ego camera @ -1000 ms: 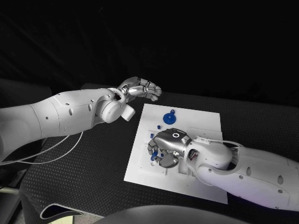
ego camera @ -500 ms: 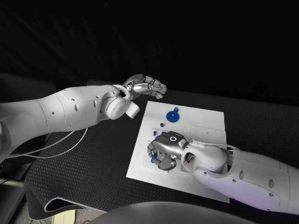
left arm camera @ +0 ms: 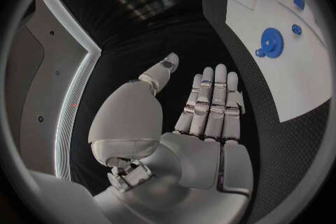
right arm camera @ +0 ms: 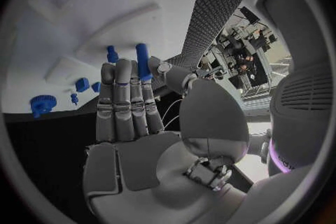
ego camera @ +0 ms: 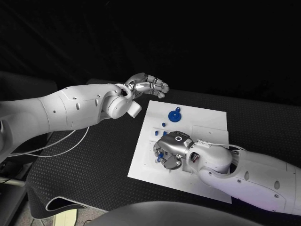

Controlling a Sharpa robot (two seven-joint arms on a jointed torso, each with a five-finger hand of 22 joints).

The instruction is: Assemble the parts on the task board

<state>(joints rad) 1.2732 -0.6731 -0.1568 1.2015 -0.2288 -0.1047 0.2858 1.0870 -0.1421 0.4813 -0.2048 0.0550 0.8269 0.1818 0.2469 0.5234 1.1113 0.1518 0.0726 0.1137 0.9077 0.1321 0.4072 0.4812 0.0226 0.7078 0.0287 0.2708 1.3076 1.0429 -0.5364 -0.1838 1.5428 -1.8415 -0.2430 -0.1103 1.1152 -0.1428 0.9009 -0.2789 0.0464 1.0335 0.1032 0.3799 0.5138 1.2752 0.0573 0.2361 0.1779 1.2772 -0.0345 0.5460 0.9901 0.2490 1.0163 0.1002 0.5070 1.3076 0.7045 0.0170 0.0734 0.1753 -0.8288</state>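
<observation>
Task board (ego camera: 198, 120) lies at table centre; right hand (ego camera: 172, 149) is above it, fingers straight beside a blue peg (right arm camera: 143, 61), grip unclear; left hand (ego camera: 147, 86) at 11 o'clock, fingers apart, empty; blue gear (ego camera: 173, 116) at 12 o'clock

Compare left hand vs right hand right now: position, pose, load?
Position: the left hand hangs off the task board, beyond its far left corner; the right hand sits over the board's middle.
Load: the left hand holds nothing; the right hand's fingers reach down among small blue parts, with a blue peg against them. Whether it grips the peg is unclear.
Shared: both silver, on white arms.
</observation>
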